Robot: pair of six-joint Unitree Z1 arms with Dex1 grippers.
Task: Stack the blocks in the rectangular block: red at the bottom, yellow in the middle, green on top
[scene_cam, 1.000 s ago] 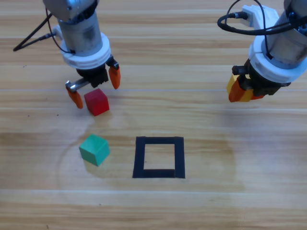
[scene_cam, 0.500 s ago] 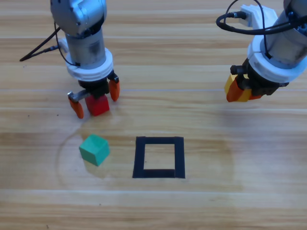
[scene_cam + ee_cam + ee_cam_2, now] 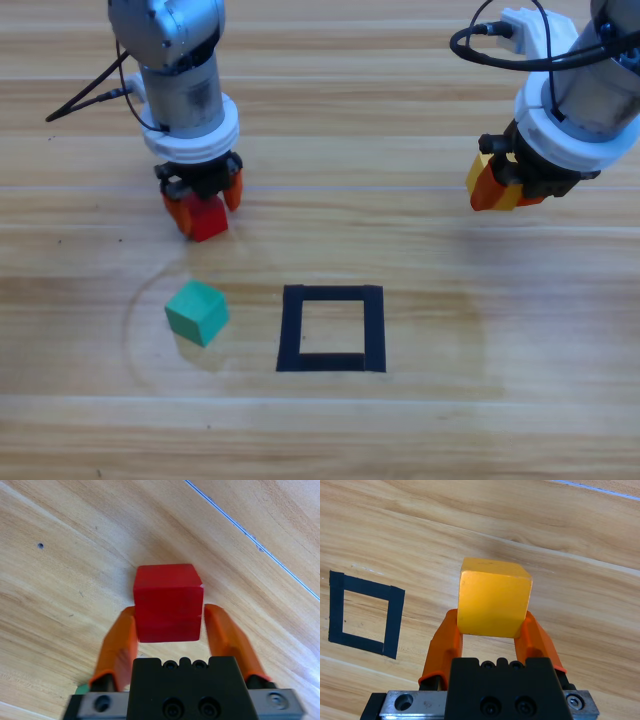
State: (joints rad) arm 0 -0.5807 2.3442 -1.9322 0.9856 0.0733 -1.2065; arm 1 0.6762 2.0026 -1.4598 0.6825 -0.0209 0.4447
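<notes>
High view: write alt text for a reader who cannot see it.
The left gripper is shut on the red cube on the wooden table. At right, the right gripper holds the yellow cube. The green cube sits just left of the empty black tape square.

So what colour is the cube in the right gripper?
Yellow; the right wrist view shows it best, between the right gripper's jaws.

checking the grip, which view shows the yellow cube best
The right wrist view: the yellow cube fills the centre, clamped between the right gripper fingers. The high view shows only slivers of it; the left wrist view shows none.
</notes>
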